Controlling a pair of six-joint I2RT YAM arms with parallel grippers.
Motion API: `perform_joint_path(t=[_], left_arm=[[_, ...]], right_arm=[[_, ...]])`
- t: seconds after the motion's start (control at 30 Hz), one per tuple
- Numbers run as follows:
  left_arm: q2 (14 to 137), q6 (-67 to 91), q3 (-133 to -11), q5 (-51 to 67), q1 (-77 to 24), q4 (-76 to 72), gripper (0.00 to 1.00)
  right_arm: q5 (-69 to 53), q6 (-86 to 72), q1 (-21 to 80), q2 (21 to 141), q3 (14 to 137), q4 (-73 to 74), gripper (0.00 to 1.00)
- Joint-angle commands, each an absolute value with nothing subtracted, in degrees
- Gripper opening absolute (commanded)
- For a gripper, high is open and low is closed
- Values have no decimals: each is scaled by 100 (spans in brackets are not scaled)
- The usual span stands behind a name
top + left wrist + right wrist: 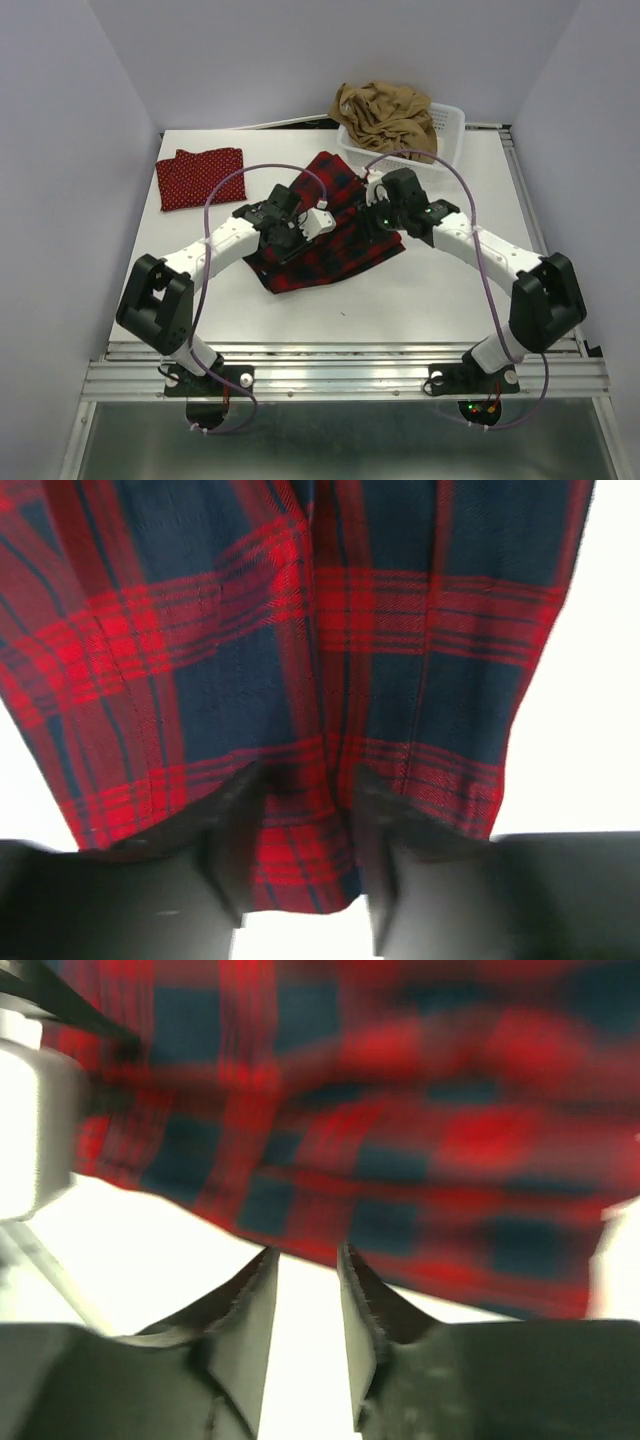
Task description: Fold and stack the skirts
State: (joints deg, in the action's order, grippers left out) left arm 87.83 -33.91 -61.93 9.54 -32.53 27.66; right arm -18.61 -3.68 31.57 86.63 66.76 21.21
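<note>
My left jaws are closing at an edge of the plaid skirt (345, 250), spread mid-surface (440, 290). My right jaws sit nearly together at its blurred edge; I cannot tell if they grip. The dotted red skirt (200, 177) lies folded far left, and the tan skirt (385, 115) is heaped in the basket (452, 125).

Bright, even light; plaid skirt (400, 1140) motion-blurred in right wrist view.

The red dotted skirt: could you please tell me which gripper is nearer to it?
Left. The left gripper is on the plaid skirt, right of the red dotted skirt; the right gripper is farther right, near the basket.
</note>
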Motion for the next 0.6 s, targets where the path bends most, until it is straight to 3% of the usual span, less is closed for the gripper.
perform_joint_path(t=[0.0,0.03,0.27,0.57], left_arm=[[8912,-3234,-6451,721,-3366,2882,40],[8956,-3269,-6399,747,-3427,2979,32],[8939,-3586,-5924,1055,-3717,3471,2],[8991,-2762,-5923,1977,-3727,3340,0]], right_arm=[[-2724,-2337,3190,9201,6206,1776,29],[-2690,-2355,3190,9481,6083,1775,27],[-2101,-2207,2998,10509,6020,1486,23],[-1591,-1819,2716,11427,7602,1266,19]])
